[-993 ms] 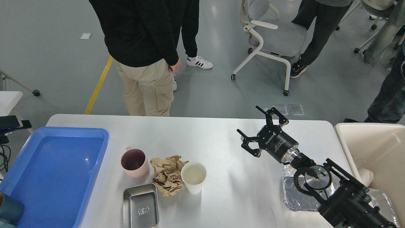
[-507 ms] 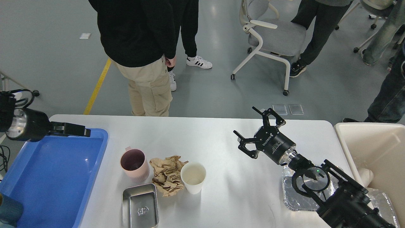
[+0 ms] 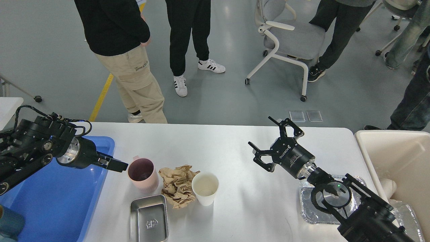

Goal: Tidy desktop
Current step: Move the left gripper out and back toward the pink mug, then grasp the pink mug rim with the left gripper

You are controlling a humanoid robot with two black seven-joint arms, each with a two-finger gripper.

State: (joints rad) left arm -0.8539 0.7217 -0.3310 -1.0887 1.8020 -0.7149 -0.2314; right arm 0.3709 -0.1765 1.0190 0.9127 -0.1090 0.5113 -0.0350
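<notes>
- Large white rectangular desktop with rounded corners [image 3: 235, 148] fills the lower half of my head view, grey floor beyond its far edge.
- My left gripper [image 3: 116, 164] comes in from the left over the right rim of the blue plastic tray [image 3: 50, 195]; tip sits just beside the pink plastic mug. Seen side-on and dark, so I cannot tell whether its fingers are apart or together.
- My right gripper [image 3: 273, 143] hangs over the right-centre of the desktop, fingers spread wide, nothing between them.
- Pink plastic mug [image 3: 143, 174] stands upright, left of centre, near the tray's right edge.
- Crumpled brown paper wad [image 3: 178, 185] lies between the mug and the white paper cup [image 3: 205, 188], touching the cup or nearly so.
- White cup is upright and looks empty.
- Shallow rectangular stainless steel tin [image 3: 149, 218] lies at the near edge, just in front of the mug and paper.
- Crinkled silver foil tray [image 3: 310, 208] lies at the right, partly hidden under my right arm.
- Cream-coloured plastic bin [image 3: 396, 158] sits off the right end of the desktop.
- Teal object [image 3: 10, 223] in the tray's near left corner, cut by the frame; cannot tell what it is.
- People standing and a grey office chair [image 3: 289, 37] on the floor behind.
</notes>
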